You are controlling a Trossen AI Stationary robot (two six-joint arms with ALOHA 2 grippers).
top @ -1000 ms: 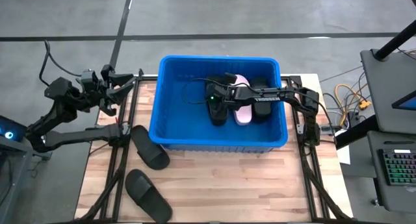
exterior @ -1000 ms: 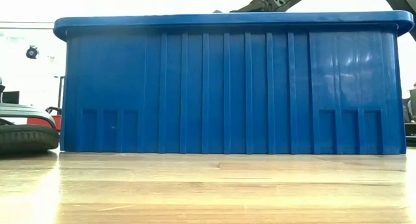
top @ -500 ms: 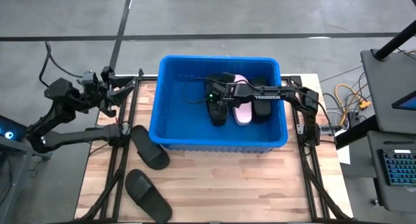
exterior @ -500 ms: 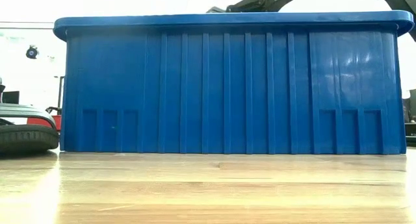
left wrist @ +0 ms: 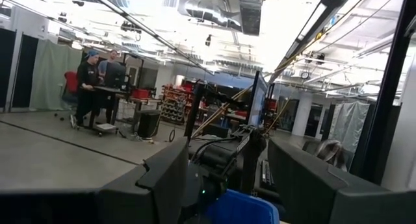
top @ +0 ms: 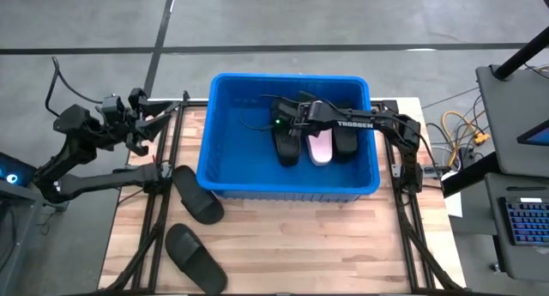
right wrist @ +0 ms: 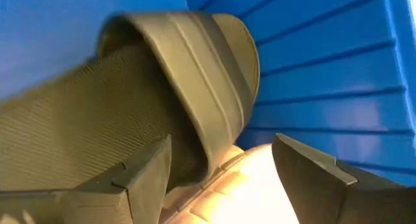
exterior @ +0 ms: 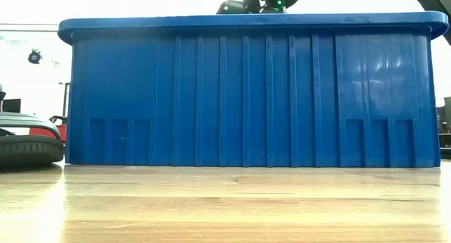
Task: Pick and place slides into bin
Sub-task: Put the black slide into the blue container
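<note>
My right tool [top: 287, 124] is inside the bin [top: 225, 88], in the upper middle of the high view. It hangs over a black slide [top: 286, 148] that lies in the middle of the bin. Its fingers [right wrist: 140, 175] stand wide apart and hold nothing. In my right wrist view I see between them the ribbed strap of a black slide [right wrist: 162, 87], and a pink slide [right wrist: 250, 185] just beside it, both against the blue wall of the bin.

In the high view the pink slide [top: 320, 145] lies just right of the black one, touching it. Another black slide [top: 345, 140] lies on its right side, near the right wall.

The bin stands on the wooden surface [top: 292, 244], in the upper middle of the frame. In the low view its ribbed front wall [exterior: 246, 95] spans most of the picture's width, and my right arm shows only a little above the rim.

Two black slides are outside the bin, on the surface. One [top: 197, 193] lies at the lower left corner of the bin, just beside it. The other [top: 196, 257] lies lower, at the bottom left of the frame.

My left tool [top: 159, 117] waits in the upper left of the high view, beside the surface, well apart from the bin. Its fingers are open and empty.
</note>
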